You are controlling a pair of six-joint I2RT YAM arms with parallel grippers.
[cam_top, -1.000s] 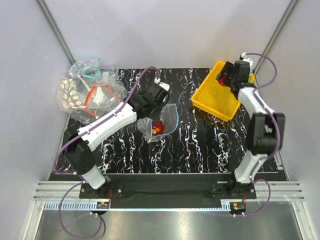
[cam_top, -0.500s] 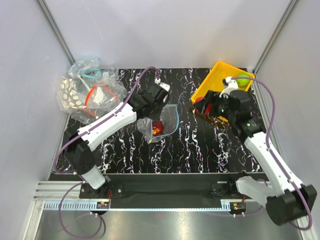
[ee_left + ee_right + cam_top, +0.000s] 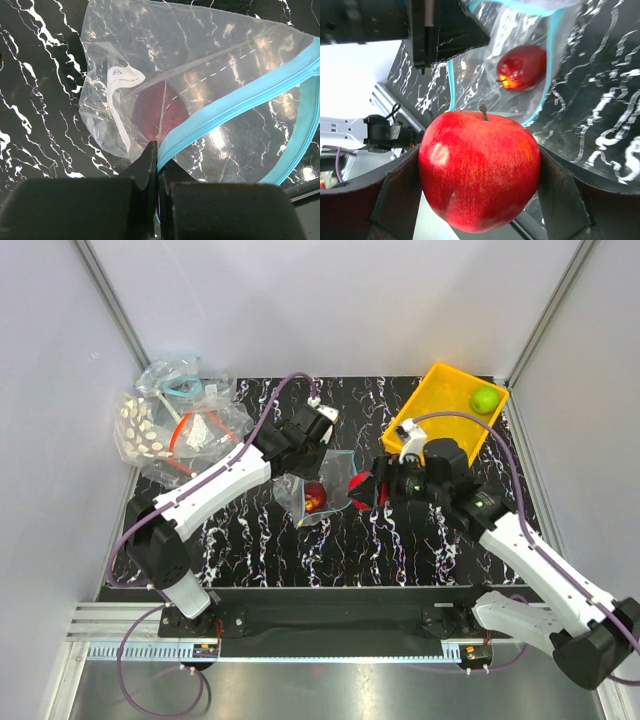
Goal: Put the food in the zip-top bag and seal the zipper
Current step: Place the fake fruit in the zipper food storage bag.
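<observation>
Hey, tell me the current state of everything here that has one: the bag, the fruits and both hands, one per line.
zip-top bag: mouth open
zipper: unsealed, pinched by the left hand
left hand: shut on the zipper
right hand: shut on the red fruit
red fruit: held outside the bag, facing its mouth
maroon fruit: inside the bag
green fruit: loose in the yellow tray

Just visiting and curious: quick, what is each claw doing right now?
Left gripper: closed, pinching the teal zipper.
Right gripper: closed, holding the bright red fruit.
</observation>
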